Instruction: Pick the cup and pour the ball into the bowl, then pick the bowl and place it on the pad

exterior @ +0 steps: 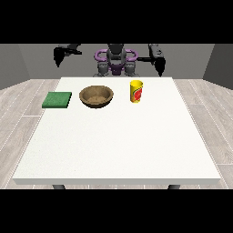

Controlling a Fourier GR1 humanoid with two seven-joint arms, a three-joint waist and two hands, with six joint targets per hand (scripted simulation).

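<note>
Yellow cylindrical cup with red label (136, 91) upright on large white table (118, 145), far half, right of centre; ball not visible. Round brown wooden bowl (96, 96) to cup's left, apart from it. Flat green square pad (57, 99) further left, near table edge. Hand at view's left (58, 57) and hand at view's right (159, 63) both raised behind table, holding nothing; finger state cannot tell

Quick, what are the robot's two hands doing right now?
Hand at the view's left: holding nothing; open or shut cannot be told.
Hand at the view's right: holding nothing; cannot be told either.
</note>
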